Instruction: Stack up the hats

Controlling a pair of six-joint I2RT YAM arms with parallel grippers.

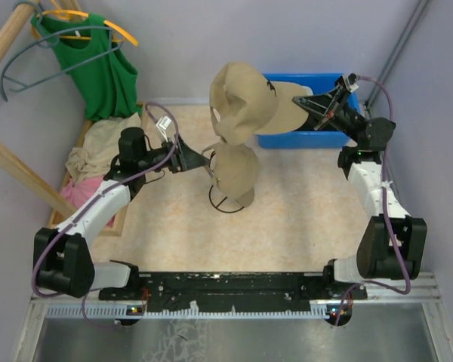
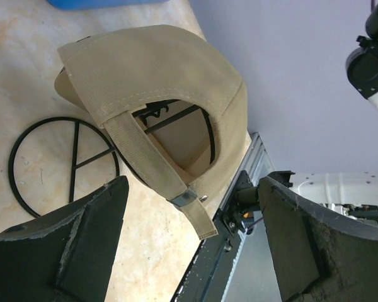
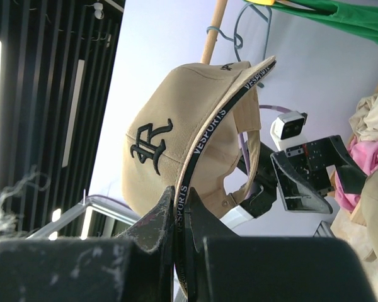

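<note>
- The right gripper [image 3: 179,211] is clamped on the brim of the held cap [image 3: 170,138], a tan one, with the lettered edge pinched between its fingers.
- The top view shows this cap in the air, in front of the blue bin [image 1: 283,139]. It hangs up-frame of the stand cap [image 1: 236,172] and overlaps it in that view.
- The stand cap is a second tan one. It sits on a dark wire stand [image 2: 50,163] at mid-table, with its back strap and buckle facing the left wrist camera.
- The left gripper [image 2: 189,251] has its fingers spread wide with nothing between them. It is just beside the stand cap's back, and whether it touches cannot be told.
- No black or white cap can be made out in these views.
- The step in hand looks like carrying the held cap over to go on top of the stand cap.
- The next move probably calls for bringing the open crown square over the stand cap, with brims the same way, and lowering it until it seats before the right fingers part.
- The left gripper seems placed to steady the stand cap, since the light stand may tip or turn under a sideways push.
</note>
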